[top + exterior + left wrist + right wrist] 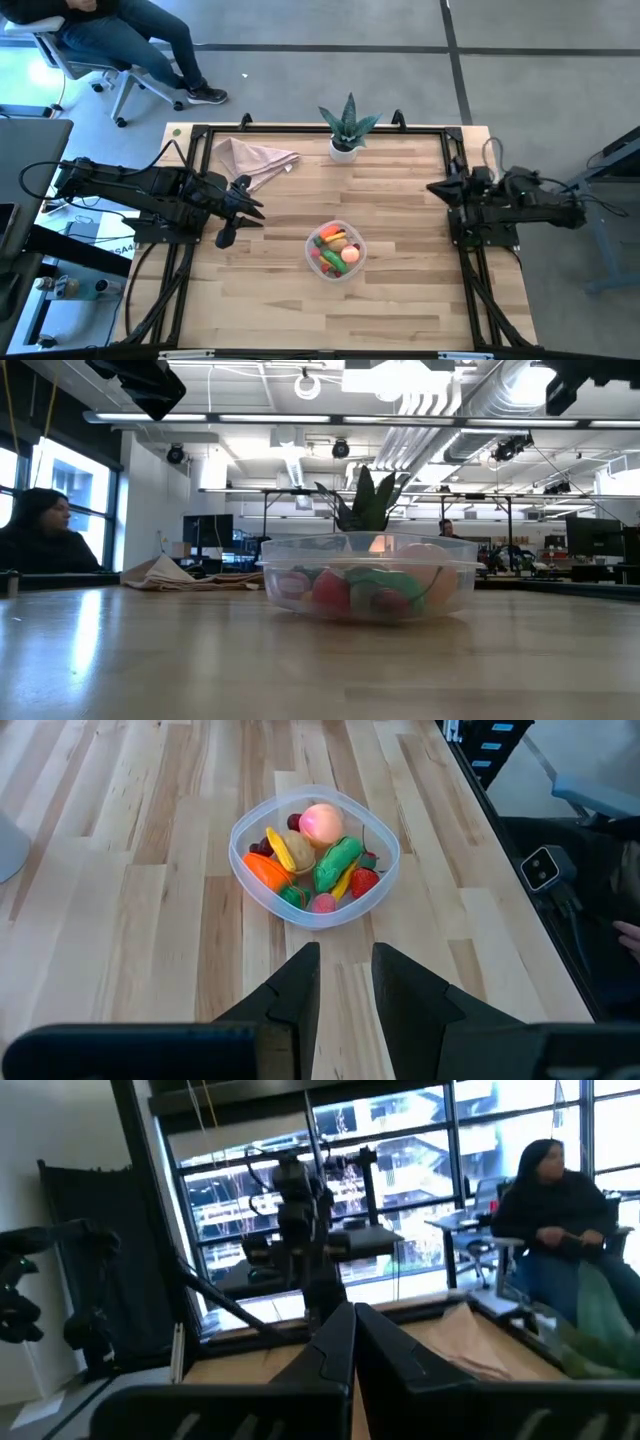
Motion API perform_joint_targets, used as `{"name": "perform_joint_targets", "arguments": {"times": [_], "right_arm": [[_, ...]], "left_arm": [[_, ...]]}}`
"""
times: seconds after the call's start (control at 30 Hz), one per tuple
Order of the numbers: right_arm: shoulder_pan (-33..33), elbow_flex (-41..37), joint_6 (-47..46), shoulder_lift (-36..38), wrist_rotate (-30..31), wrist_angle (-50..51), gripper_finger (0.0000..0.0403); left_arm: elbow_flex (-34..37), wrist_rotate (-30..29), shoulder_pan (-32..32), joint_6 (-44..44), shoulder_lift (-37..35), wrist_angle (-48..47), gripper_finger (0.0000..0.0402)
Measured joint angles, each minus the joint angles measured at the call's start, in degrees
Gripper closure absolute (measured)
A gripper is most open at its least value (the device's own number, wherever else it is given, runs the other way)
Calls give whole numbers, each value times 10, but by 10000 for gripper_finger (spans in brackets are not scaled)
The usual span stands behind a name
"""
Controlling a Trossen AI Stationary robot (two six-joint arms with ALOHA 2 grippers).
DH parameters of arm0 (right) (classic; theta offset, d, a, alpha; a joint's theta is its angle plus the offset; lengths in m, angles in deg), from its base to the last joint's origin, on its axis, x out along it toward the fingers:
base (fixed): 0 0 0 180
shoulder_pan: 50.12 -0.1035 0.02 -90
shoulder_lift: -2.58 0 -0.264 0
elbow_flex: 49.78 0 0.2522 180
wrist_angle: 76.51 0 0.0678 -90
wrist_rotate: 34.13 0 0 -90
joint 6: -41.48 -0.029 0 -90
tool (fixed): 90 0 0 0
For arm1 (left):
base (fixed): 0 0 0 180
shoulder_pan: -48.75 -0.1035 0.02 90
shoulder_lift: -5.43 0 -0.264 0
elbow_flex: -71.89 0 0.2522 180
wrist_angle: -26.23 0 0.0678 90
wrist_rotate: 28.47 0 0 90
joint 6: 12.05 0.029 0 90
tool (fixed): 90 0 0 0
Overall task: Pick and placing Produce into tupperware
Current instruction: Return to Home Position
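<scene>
The clear round tupperware stands on its base near the middle of the table, also seen in the left wrist view and the low view. The produce lies inside it: pink peach, green cucumber, orange carrot, yellow banana and small red pieces. My left gripper hovers above the table to the tub's left, open and holding nothing; its fingers point at the tub. My right gripper is moving at the table's right edge, shut, raised and level.
A beige cloth napkin lies at the far left of the table. A green spiky plant in a white pot stands at the far edge, behind the tub. A person sits on a chair beyond the table's far left corner.
</scene>
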Motion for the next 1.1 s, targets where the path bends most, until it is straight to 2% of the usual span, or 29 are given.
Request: {"name": "perform_joint_targets", "arguments": {"times": [0.3,0.63,0.93,1.1], "right_arm": [[0,-111,-9,1,0,-108,403],[0,-187,-20,1,-5,-150,403],[0,-195,2,1,-2,-111,403],[0,-195,-68,1,25,-56,403]], "left_arm": [[0,0,0,0,0,0,318],[0,0,0,0,0,0,318],[0,0,0,0,0,0,318],[0,0,0,0,0,0,318]]}}
